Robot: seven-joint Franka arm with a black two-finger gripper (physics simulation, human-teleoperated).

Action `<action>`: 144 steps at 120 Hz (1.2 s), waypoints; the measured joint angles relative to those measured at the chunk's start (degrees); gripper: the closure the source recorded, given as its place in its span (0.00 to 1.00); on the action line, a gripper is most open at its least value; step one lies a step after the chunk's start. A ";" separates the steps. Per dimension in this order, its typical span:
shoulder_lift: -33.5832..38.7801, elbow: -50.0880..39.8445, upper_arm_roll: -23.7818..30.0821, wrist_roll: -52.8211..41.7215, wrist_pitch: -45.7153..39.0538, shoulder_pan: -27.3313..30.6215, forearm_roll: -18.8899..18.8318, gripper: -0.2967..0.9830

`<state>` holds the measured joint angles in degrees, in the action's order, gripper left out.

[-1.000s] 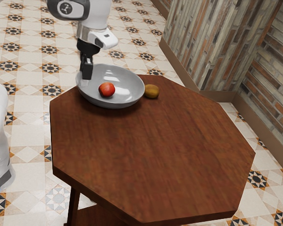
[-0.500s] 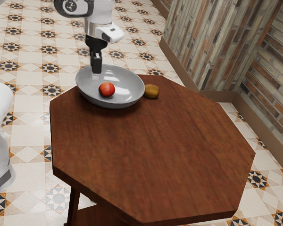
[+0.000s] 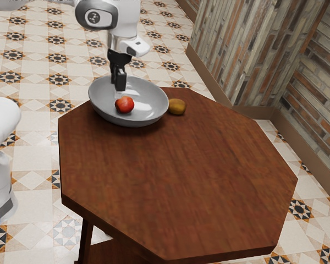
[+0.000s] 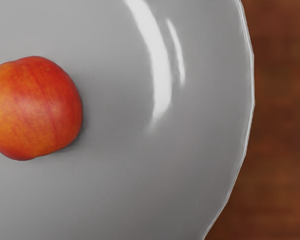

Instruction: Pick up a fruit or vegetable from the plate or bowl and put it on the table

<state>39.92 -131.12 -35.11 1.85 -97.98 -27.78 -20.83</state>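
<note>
Bowl [image 3: 149, 103] sits on the bench [image 3: 181, 176], red fruit [image 3: 124, 105] inside it, brown fruit [image 3: 177, 106] right beside it on the wood. Fingers [image 3: 119, 87] are over the bowl holding nothing, but tbh can't tell how far open they are.

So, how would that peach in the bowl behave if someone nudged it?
The peach would probably roll, being nearly round, though the upcurved bowl should contain it. Its smooth-looking skin may slip if gripped off-centre.

Open rm above red fruit [image 3: 124, 105] & btwn it & bowl rim [image 3: 135, 122], which blocks low side entry.
</note>
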 joint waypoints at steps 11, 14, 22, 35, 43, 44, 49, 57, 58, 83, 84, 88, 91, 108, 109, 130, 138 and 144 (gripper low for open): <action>-1.87 -0.01 -1.06 0.28 -0.40 0.04 -0.15 0.25; -2.44 0.10 -1.43 0.35 -0.49 0.09 -0.20 0.25; -3.22 0.71 -2.77 0.53 -0.97 0.18 -0.82 0.25; -3.58 1.21 -3.84 0.78 -1.95 0.63 -1.58 0.25; -3.72 1.25 -3.96 0.91 -2.41 0.85 -1.83 0.25; -3.73 1.24 -3.97 0.93 -2.51 0.85 -1.85 0.25; -3.83 1.17 -4.01 1.01 -3.30 0.87 -1.92 0.25; -4.56 1.11 -4.06 1.13 -5.16 0.83 -1.97 0.25; -4.62 1.10 -4.07 1.14 -5.38 0.82 -1.97 0.25; -8.19 0.73 -5.32 1.34 -8.26 0.68 -1.96 0.25; -8.30 0.74 -5.33 1.35 -8.31 0.67 -1.96 0.25; -8.62 0.73 -5.37 1.39 -8.39 0.62 -1.89 0.25; -8.83 0.74 -5.39 1.42 -8.15 0.56 -1.80 0.25; -9.40 0.65 -6.09 1.60 -6.25 0.80 -1.52 0.25; -9.42 0.64 -6.21 1.61 -6.14 0.80 -1.51 0.25; -9.46 0.54 -6.89 1.77 -7.30 -0.22 -1.47 0.25; -9.60 0.28 -6.97 1.80 -9.44 -0.63 -1.48 0.25; -10.16 -0.30 -8.14 1.79 -10.36 -0.71 -1.48 0.25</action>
<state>29.76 -131.42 -43.25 3.64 -108.34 -28.49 -22.32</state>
